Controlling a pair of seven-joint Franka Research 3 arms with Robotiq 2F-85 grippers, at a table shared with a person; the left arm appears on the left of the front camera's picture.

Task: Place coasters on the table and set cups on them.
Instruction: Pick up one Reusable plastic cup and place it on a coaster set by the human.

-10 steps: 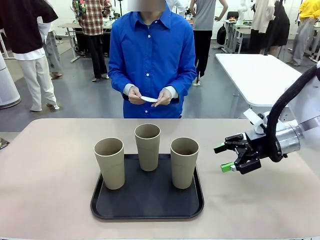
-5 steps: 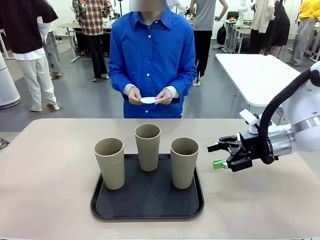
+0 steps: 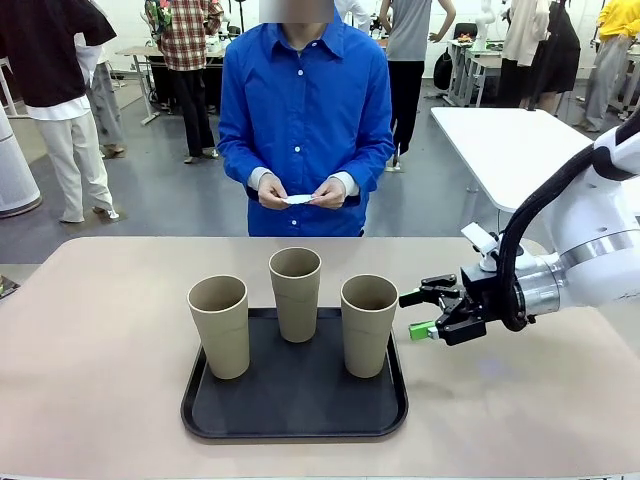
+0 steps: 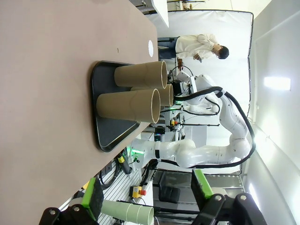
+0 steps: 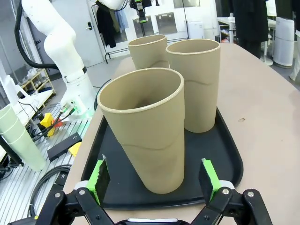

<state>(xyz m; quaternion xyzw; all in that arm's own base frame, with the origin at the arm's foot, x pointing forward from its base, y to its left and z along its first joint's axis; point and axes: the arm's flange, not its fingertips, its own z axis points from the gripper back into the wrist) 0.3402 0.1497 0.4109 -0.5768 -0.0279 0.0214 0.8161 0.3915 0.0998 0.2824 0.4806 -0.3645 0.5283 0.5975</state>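
The white coaster [image 3: 298, 199] is off the table [image 3: 100, 330]; we see it pinched between the hands [image 3: 272, 191] of a person in a blue shirt [image 3: 300, 90] who stands at the far side. We cannot tell whether it is one coaster or a small stack. The three cups stand upright on a black tray [image 3: 295, 408] in the middle of the tabletop: the left cup [image 3: 220, 328] and the right cup [image 3: 369, 328] toward the near side, the middle cup [image 3: 296, 295] set farther back between them. None of them touch. The right gripper [image 3: 412, 314] reaches in low over the table and sits just beside the right cup, fingers spread apart and pointing at its wall. From the right wrist view we see that cup standing ahead of the gap between the green pads [image 5: 99, 174], not clasped. The left gripper [image 4: 146, 194] also has its fingers parted with nothing between them, and it is well apart from the tray.
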